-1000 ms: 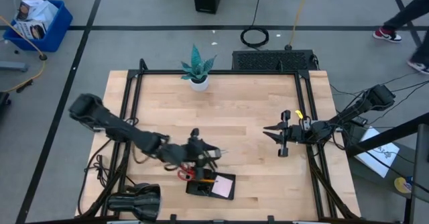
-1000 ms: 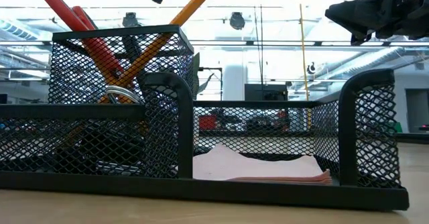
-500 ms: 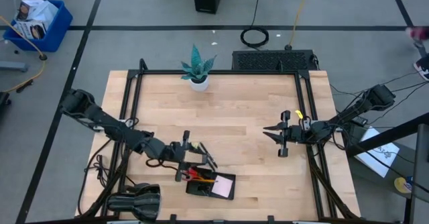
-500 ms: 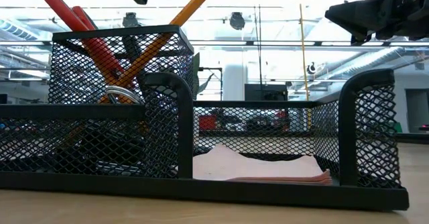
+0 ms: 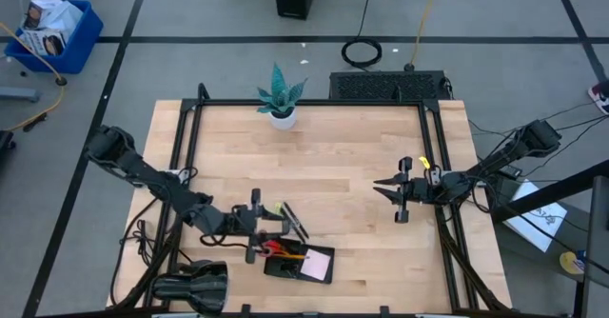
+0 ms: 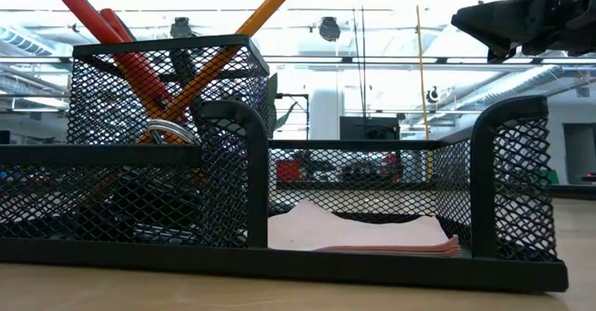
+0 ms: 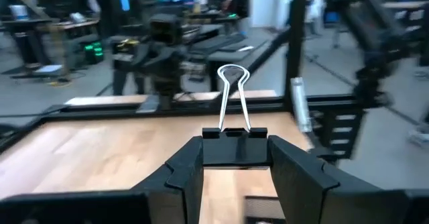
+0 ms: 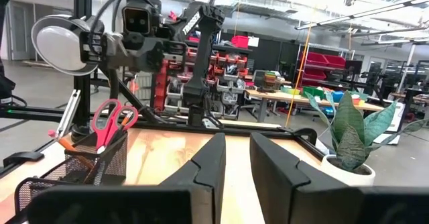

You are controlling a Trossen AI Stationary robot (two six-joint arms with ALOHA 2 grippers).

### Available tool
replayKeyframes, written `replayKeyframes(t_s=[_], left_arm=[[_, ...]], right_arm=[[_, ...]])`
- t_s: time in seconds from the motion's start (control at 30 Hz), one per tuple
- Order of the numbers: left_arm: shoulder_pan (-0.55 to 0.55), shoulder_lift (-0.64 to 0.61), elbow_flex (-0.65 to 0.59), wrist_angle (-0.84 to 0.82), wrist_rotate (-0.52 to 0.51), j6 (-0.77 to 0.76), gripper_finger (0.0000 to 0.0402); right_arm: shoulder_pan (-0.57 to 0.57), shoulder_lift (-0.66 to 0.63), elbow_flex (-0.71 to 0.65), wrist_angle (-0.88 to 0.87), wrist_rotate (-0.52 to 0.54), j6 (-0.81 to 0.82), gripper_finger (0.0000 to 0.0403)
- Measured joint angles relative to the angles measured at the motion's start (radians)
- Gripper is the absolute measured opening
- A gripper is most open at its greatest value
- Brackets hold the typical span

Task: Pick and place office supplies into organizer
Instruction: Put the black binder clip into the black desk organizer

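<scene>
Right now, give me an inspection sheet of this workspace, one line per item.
Surface: light wooden table, black frame around it.
Job's things: mesh organizer at the near edge holds red-handled scissors, an orange pencil and a pink note pad.
Clutter: potted plant at the far edge; black lamp-like cylinder at the near left corner.
Grippers: left gripper shut on a black binder clip, beside the organizer; right gripper waits at the right, empty.
Cables: coil on the floor.
Surroundings: blue bin.
</scene>
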Motion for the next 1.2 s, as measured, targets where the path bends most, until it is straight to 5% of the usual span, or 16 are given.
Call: replayKeyframes(t_s=[0.67,0.83,1.2], left_arm=[[0.006,0.000,0.000,-0.018,0.106,-0.043,0.0147],[0.006,0.000,0.000,-0.021,0.121,-0.091,0.0147],[0.046,0.000,0.001,-0.019,0.120,-0.465,0.0147]], right_arm=[[0.000,0.000,0.000,0.000,0.000,-0.001,0.0064],[0.000,0.000,0.000,0.117,-0.024,0.157,0.0064],[-0.006,0.001,0.005,0.262,-0.104,0.229,0.0063]])
